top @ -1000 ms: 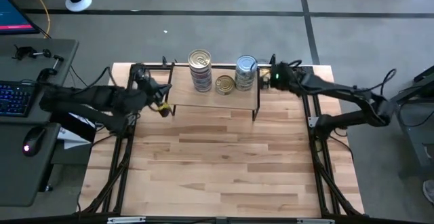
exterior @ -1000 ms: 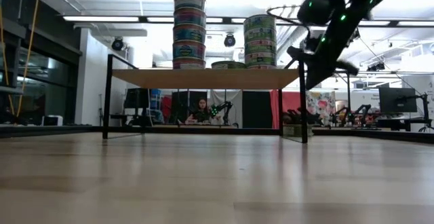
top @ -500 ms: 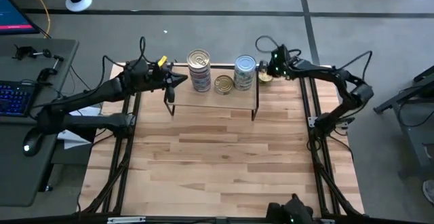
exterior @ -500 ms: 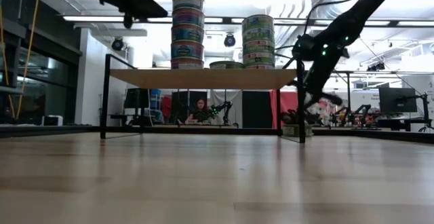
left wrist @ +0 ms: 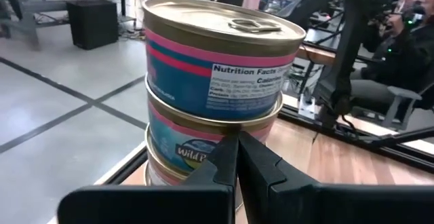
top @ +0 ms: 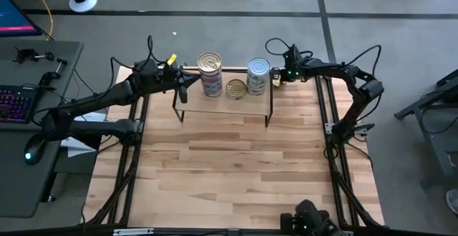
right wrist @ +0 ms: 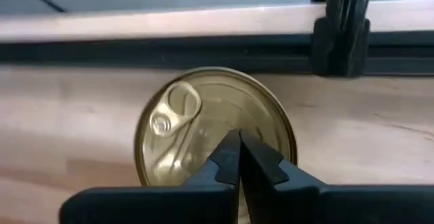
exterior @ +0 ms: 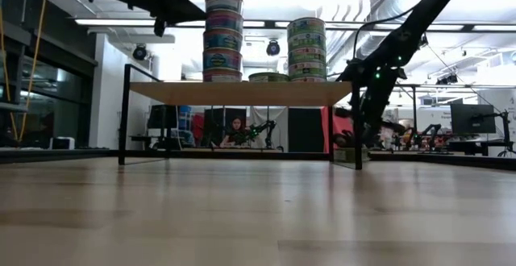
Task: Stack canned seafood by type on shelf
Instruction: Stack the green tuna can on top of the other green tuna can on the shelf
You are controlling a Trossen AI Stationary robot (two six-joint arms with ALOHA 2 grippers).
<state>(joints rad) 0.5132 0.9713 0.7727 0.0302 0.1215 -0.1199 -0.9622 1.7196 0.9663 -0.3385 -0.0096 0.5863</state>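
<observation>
Right gripper (right wrist: pixel 237 157) has dropped over gold tin (right wrist: pixel 203 115).

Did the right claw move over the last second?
Yes. In the high view the right claw has pulled in toward the shelf's right end; in the low view it has dropped from above the shelf board to below it.

The top tin (left wrist: pixel 220 61) of the stack reads "Nutrition Facts" on its label; the tin below (left wrist: pixel 183 139) shows "Wild".
</observation>
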